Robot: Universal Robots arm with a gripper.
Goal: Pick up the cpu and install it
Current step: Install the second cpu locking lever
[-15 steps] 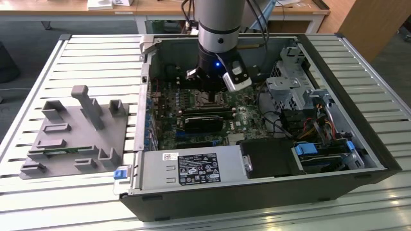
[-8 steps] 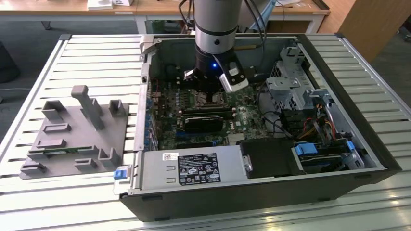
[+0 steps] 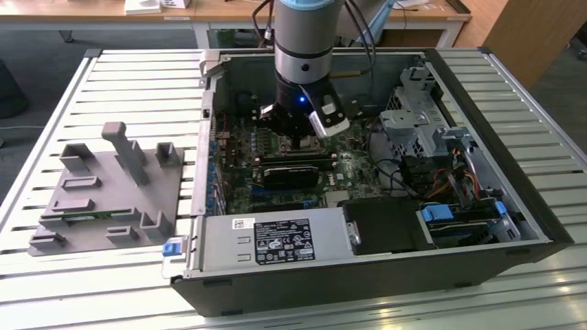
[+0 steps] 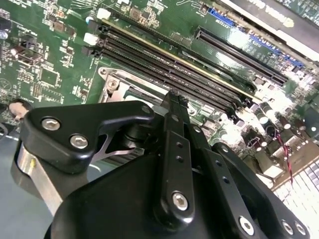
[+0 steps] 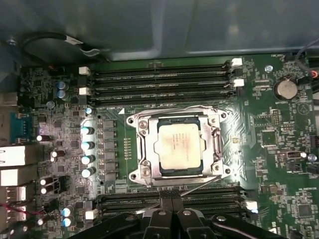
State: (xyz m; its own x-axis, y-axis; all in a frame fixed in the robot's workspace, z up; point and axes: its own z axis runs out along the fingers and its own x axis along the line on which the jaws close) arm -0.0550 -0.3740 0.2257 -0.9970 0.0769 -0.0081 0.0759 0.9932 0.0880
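The cpu [image 5: 179, 147], a silvery square chip, lies flat in the motherboard socket [image 5: 142, 149] with the metal retention frame around it. In the first wrist view my gripper [image 5: 172, 200] sits beside the socket's edge, close to the thin lever wire, with its two black fingers [image 5: 163, 205] pressed together and nothing between them. In the second wrist view the gripper [image 4: 174, 98] points down at the socket frame [image 4: 117, 82]. In the exterior view the gripper [image 3: 298, 139] hangs low inside the open computer case [image 3: 541, 227], over the middle of the board.
Rows of memory slots [image 5: 164, 79] flank the socket on two sides. A long black card [image 3: 291, 172] lies just in front of the gripper. A power supply [image 3: 275, 240], drive cage [image 3: 422, 124] and cables crowd the case. A grey fixture [image 3: 106, 199] stands at the exterior view's left.
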